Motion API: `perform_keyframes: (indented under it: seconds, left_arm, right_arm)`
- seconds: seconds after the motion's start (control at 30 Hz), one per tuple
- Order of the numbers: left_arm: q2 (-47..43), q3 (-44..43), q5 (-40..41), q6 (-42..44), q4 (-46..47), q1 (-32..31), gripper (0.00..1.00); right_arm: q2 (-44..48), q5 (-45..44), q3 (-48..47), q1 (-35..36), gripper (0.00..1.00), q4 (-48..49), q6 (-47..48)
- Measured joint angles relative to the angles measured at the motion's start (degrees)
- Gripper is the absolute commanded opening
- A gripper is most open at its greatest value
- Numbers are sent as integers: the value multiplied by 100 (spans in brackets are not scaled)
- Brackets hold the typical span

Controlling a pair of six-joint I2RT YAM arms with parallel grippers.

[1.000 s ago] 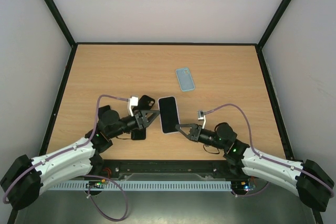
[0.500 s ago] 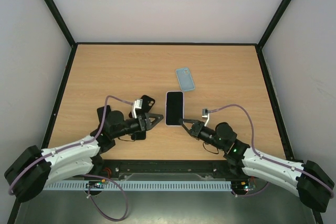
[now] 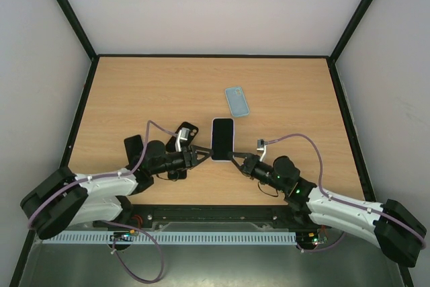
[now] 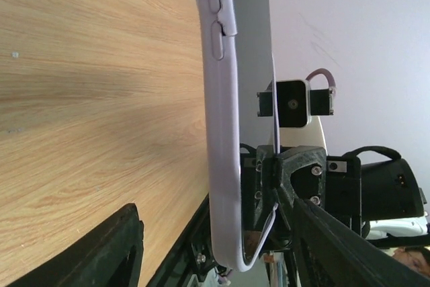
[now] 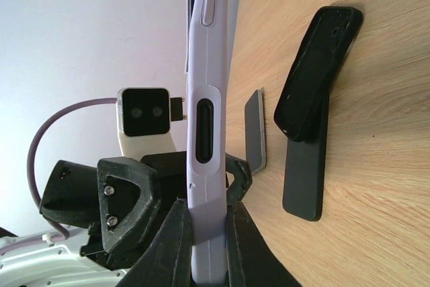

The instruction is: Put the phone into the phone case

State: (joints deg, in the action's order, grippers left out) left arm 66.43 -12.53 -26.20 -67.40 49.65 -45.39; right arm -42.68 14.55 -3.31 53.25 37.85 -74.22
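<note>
The phone (image 3: 222,138), dark screen up, sits in a lavender phone case (image 5: 203,99) above the table's near middle. My right gripper (image 3: 233,156) is shut on its near end; in the right wrist view both fingers (image 5: 173,233) press on the case's edge at my right gripper (image 5: 207,216). My left gripper (image 3: 201,152) is at the phone's near-left corner and is open. In the left wrist view the case's lavender edge (image 4: 222,132) runs between its spread jaws with wood showing on one side, at my left gripper (image 4: 222,240).
A blue-grey case (image 3: 236,101) lies flat beyond the phone. A black case (image 3: 187,130) sits left of it and leans on a flat black slab (image 5: 306,173). A grey slab (image 5: 255,132) lies nearby. Black frame rails border the table (image 3: 289,92).
The right gripper has swung the cased phone from tilted to straight and carried it a little further away. The left gripper has opened and moved right to the phone's corner.
</note>
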Motion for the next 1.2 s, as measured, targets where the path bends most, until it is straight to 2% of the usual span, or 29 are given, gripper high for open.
perform_keyframes:
  seconds: [0.23, 0.43, 0.6, 0.77, 0.8, 0.93, 1.07, 1.2]
  left_arm:
    - [330, -7, -101, -111, 221, -9, 24]
    - [396, -68, -105, 68, 59, -7, 4]
    - [398, -164, -46, 251, -315, -9, 3]
    - [400, -520, 85, 575, -1137, -11, 3]
    - [400, -566, 116, 643, -1274, -9, 7]
    - [382, -728, 227, 859, -1762, -33, 35]
    - [177, -752, 428, 1032, -2070, -35, 65]
    - [-42, -861, 758, 1338, -2618, -26, 85]
  right_arm:
    - [-146, 0, -4, 0, 2, 22, 2]
    - [-304, -26, -4, 0, 2, 20, 35]
    - [-448, -57, -4, 0, 2, 13, 103]
    - [-588, -173, -7, -4, 2, 4, 227]
    - [-625, -192, -7, -9, 2, 4, 240]
    - [-793, -177, -24, -11, 2, -42, 337]
    - [-870, -273, -199, -9, 2, -605, 608]
    - [-870, -496, -470, -9, 2, -1261, 898]
